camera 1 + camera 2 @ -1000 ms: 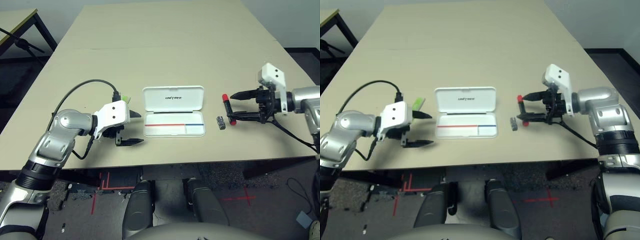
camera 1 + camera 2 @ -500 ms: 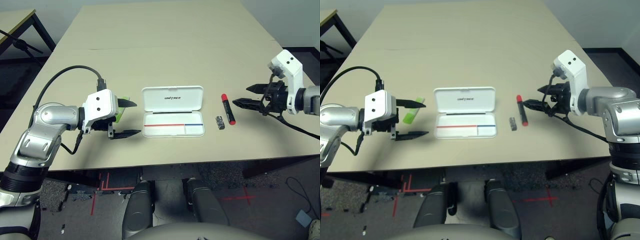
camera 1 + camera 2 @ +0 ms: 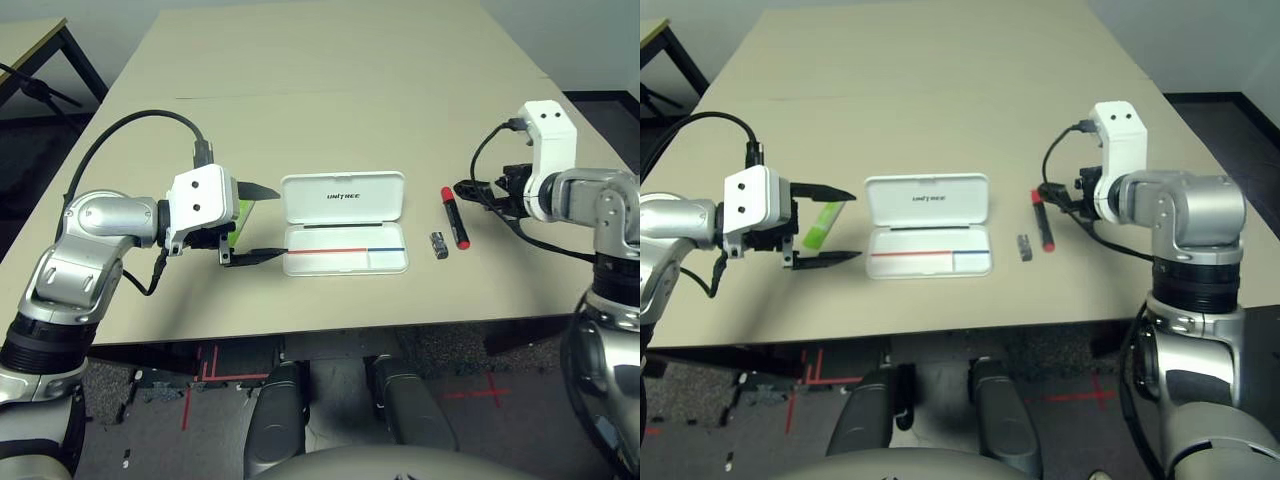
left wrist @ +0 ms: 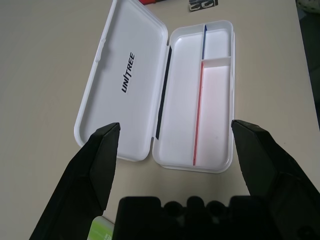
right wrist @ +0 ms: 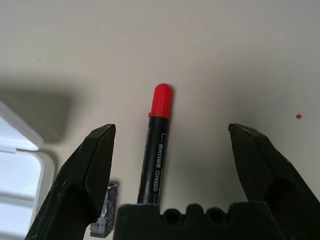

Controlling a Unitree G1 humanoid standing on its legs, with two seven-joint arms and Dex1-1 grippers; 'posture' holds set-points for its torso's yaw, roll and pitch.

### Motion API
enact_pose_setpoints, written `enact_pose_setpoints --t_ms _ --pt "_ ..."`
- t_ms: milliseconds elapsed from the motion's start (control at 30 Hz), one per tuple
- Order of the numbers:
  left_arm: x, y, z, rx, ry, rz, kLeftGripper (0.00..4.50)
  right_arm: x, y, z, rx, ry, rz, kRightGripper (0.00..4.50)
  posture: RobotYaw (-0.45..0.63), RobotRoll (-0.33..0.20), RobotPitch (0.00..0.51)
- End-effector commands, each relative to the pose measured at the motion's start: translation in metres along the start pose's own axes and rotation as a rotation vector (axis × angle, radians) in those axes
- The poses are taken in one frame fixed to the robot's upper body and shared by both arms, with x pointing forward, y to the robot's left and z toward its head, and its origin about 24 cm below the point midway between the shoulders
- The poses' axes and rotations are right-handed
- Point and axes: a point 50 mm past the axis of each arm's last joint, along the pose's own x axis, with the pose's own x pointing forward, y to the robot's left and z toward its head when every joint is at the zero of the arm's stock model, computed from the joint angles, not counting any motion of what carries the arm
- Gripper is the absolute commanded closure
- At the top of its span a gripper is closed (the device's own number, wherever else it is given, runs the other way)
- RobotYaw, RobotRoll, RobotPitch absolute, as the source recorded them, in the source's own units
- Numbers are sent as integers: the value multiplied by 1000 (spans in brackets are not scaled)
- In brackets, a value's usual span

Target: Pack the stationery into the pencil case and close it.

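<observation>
The white pencil case (image 3: 345, 198) lies open at mid-table, lid flat at the back with dark lettering, tray (image 4: 215, 100) in front with a red and blue stripe. A lime-green highlighter (image 3: 823, 226) lies left of it, below my open left gripper (image 3: 262, 222), which points at the case. Right of the case lie the red marker (image 3: 456, 216) and a small silver block (image 3: 438, 245). My right gripper (image 5: 170, 132) is open just above the marker's red end (image 5: 162, 100), holding nothing.
A cable loops from my left wrist (image 3: 130, 130) over the table. A darker desk (image 3: 30, 40) stands at the far left, off the table. The beige table (image 3: 340, 90) stretches far behind the case.
My left gripper has risen, its fingertips now close to the case's left edge. My right arm has swung back in from the right and turned to face the marker's red end.
</observation>
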Motion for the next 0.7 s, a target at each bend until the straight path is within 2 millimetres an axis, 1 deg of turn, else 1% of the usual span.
enact_pose_setpoints --t_ms 33,200,500,700 --pt "0 -3 2 5 6 -9 11 0 1 -2 2 21 -44 0 -63 0 147" --pt "1 -5 2 4 8 -2 11 6 2 -8 36 42 -33 0 -48 0 146" --pt "3 -6 4 6 8 8 11 19 5 -26 44 130 -31 0 -28 0 142" --pt "2 -7 4 8 11 13 11 30 5 -44 48 201 -33 0 -20 0 140"
